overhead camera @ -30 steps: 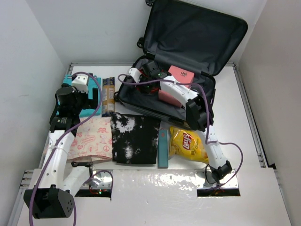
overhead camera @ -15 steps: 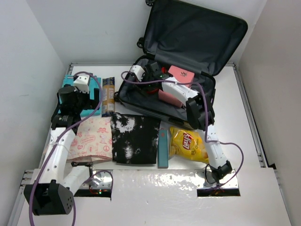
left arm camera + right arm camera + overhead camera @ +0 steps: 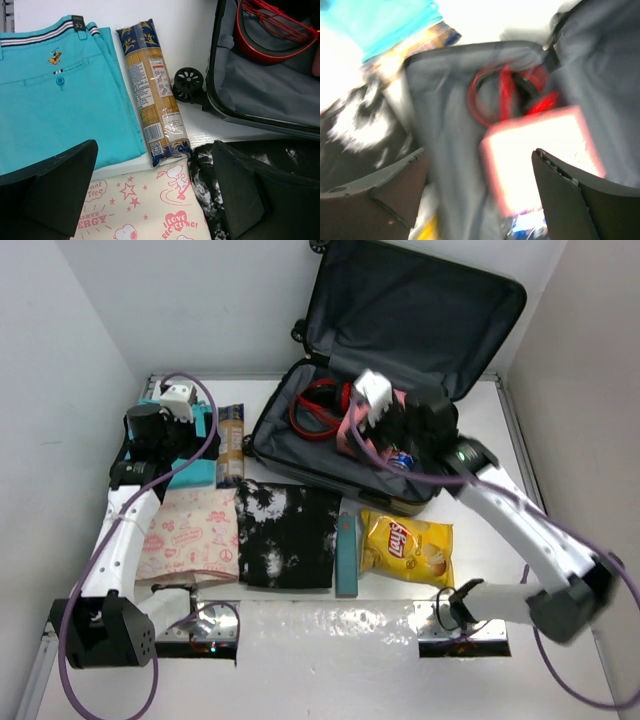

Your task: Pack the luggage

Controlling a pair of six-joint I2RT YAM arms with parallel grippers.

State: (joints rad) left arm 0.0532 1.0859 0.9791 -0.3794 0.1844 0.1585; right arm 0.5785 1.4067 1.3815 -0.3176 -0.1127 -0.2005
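Observation:
The luggage [image 3: 300, 445] lies open at the back with its lid leaning on the wall. Red headphones [image 3: 318, 410] and a pink box [image 3: 352, 430] rest on its grey lining. My right gripper [image 3: 378, 420] hovers over the luggage's right half. In the blurred right wrist view it [image 3: 480, 190] is open and empty, with the pink box [image 3: 540, 150] and the headphones [image 3: 507, 92] beyond its fingers. My left gripper [image 3: 155, 195] is open and empty above a cream Snoopy bag [image 3: 145, 210]. The luggage [image 3: 270, 95] lies to its right.
Teal shorts [image 3: 55, 115] and a pasta packet [image 3: 152, 95] lie left of the luggage's wheel [image 3: 187, 82]. Along the front are the Snoopy bag [image 3: 195, 535], a black-and-white shirt [image 3: 288, 535], a slim teal box [image 3: 346, 555] and a yellow chips bag [image 3: 405, 545].
My right gripper opened over the luggage's left end, left the red headphones lying there, and swung back to the right. The left gripper shifted slightly toward the back.

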